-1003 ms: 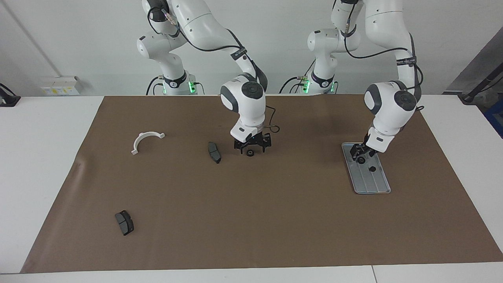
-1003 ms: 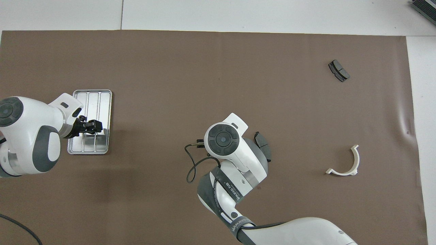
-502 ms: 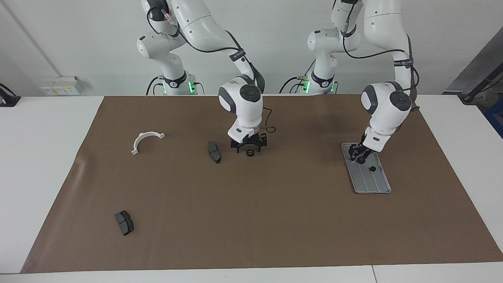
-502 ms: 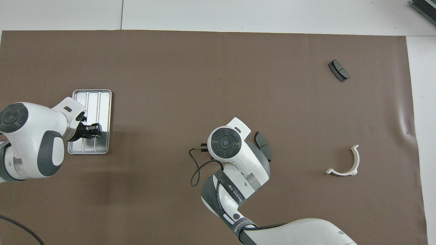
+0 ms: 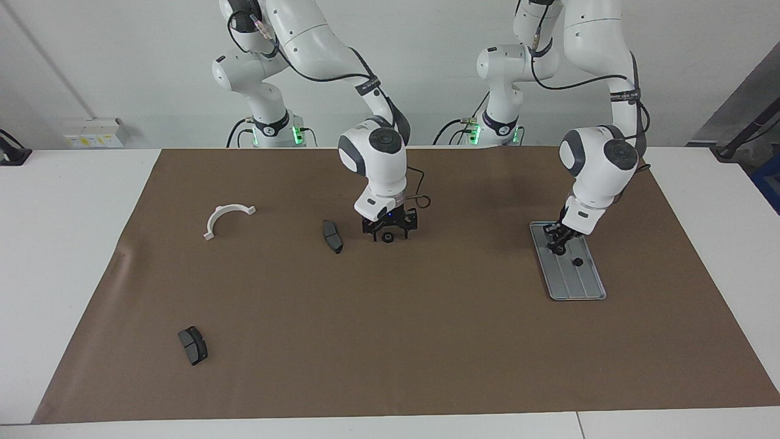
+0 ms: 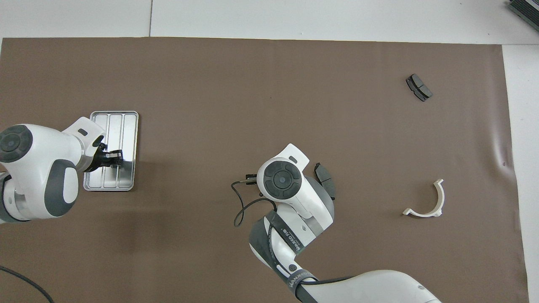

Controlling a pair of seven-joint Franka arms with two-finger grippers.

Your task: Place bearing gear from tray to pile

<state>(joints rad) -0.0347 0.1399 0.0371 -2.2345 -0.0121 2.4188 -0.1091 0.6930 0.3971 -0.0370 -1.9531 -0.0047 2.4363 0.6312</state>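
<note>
**Left gripper low over the tray, right gripper above a single gear**

The left gripper [image 5: 557, 242] was seen low over the end of the tray [image 5: 586, 291] nearer the robots, its fingers drawn close together around a small dark object; whether that object was a gear, and whether it was truly clamped, could not be told. A black bearing gear [image 5: 577, 262] was found lying on the grooved floor of the tray, apart from the fingertips and farther from the robots than they were. In the overhead view the same gripper [image 6: 113, 156] was shown over the tray [image 6: 126, 126].

The right gripper [image 5: 389, 228] was held just above the brown mat [image 5: 426, 341] near the table's middle, its fingers spread apart, with one black gear [image 5: 387, 238] lying below them. No contact with it could be made out.

A dark grey curved pad [image 5: 332, 236] lay beside that gear, toward the right arm's end. A white half-ring [image 5: 226, 218] and a second pad [image 5: 192, 345] were set well apart.
</note>
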